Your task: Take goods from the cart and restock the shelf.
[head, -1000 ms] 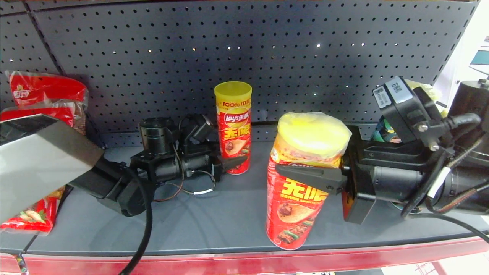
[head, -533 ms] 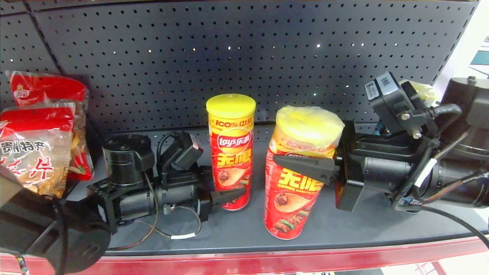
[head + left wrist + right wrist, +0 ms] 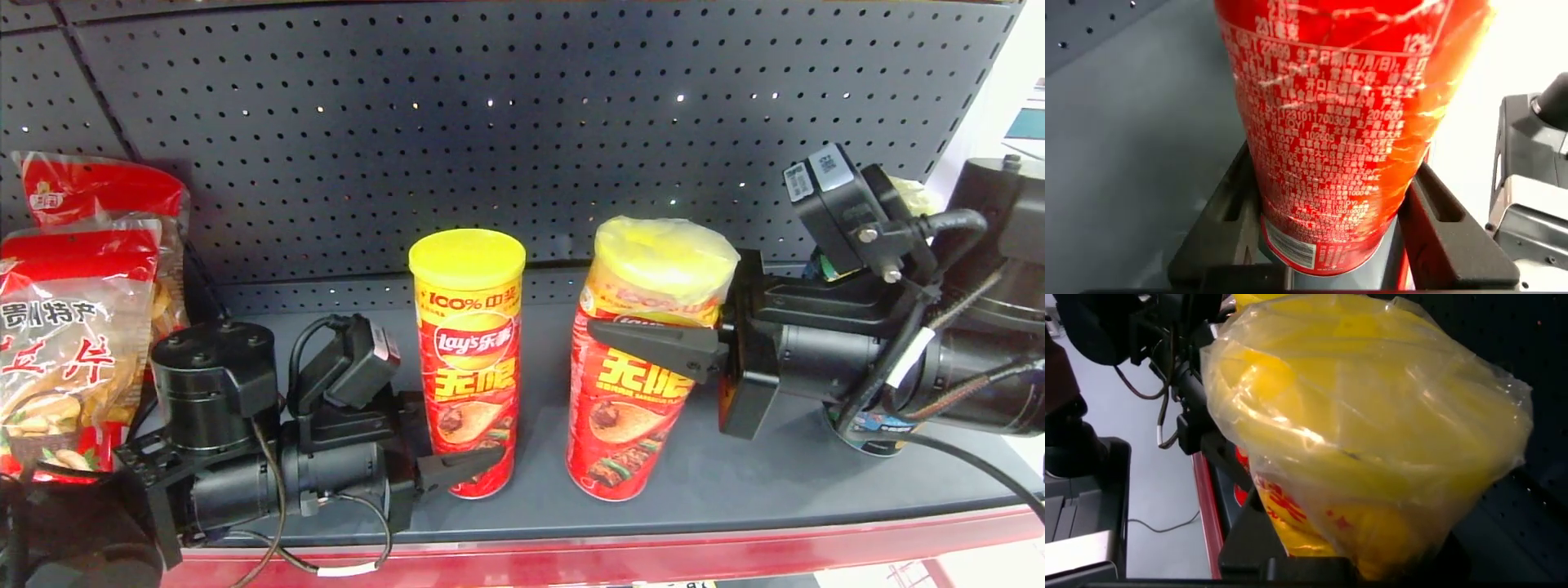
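Took pegboard [image 3: 522, 122] as ref. Found slim can [image 3: 465, 367] upright before pegboard's middle, well fwd of it, out near red lip [image 3: 653, 547] of shelf board [image 3: 735, 482]. Noted yellow lid, red label w/ round logo, band of print up top, big yellow characters, pic of chips lower down; left wording unread. Saw back of same can [image 3: 1331, 122] in L wrist view: dense white small print on red, barcode strip near base, too fine to make out. Found L gripper [image 3: 473, 465] clenched on slim can low down, near base, one finger each side. Found wrapped can [image 3: 645, 359] just beside slim can, toward pegboard's right end, not touching it, leaning slightly w/ top toward that end. Noted fatter body, clear film bunched over yellow lid [image 3: 1372, 441], red label w/ big yellow characters, pics of chips & grilled skewers. Found R gripper [image 3: 645, 343] clamped on wrapped can high up, just under lid. Couldn't tell whether its base sat flat on board. Saw snack bags [image 3: 73, 310] stacked at pegboard's left end, red & clear w/ dark characters. Saw L arm lying low across board in front of bags; R arm blocking pegboard's right end, w/ bits of yellow-green & teal packs behind it, mostly hidden.
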`<state>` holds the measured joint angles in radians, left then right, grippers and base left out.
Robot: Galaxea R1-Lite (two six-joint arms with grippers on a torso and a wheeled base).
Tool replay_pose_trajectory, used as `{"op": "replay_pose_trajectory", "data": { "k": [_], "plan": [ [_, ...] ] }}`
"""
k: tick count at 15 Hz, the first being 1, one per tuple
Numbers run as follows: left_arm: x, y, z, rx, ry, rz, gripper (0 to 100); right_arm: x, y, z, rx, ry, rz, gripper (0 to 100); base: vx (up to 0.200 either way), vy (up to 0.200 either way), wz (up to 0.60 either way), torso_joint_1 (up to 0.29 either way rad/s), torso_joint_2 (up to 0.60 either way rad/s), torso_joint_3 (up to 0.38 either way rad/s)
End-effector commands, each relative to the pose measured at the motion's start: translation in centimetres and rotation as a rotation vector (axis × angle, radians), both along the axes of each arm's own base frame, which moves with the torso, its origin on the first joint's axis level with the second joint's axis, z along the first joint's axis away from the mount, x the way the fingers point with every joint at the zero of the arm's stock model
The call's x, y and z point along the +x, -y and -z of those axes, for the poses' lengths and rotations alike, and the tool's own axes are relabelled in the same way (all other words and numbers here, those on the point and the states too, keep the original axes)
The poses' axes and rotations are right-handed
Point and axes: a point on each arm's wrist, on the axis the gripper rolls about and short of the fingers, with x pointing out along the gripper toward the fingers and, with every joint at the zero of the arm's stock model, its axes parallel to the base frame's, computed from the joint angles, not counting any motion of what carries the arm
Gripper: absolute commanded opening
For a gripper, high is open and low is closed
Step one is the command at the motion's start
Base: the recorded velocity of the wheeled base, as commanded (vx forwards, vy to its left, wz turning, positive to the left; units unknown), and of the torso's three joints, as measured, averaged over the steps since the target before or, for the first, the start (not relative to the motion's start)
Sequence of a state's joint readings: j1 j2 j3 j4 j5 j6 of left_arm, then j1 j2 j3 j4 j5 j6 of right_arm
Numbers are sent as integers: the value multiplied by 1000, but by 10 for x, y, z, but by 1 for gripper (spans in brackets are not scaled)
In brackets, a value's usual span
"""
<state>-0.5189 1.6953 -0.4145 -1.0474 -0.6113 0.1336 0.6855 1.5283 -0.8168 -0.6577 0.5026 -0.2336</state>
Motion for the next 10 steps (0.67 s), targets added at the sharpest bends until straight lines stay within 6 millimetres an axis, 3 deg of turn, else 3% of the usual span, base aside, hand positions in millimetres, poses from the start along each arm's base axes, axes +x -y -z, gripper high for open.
{"op": "replay_pose_trajectory", "data": {
  "k": [1,5,10],
  "plan": [
    [5,5,3,4,-9,5,0,0,0,-1,2,3,-1,0,0,0,0,0,0,0],
    [24,23,5,2,3,16,0,1,-1,0,0,0,-1,0,0,0,0,0,0,0],
    [17,32,10,11,-11,54,0,1,-1,1,-3,-4,1,0,0,0,0,0,0,0]
  ]
}}
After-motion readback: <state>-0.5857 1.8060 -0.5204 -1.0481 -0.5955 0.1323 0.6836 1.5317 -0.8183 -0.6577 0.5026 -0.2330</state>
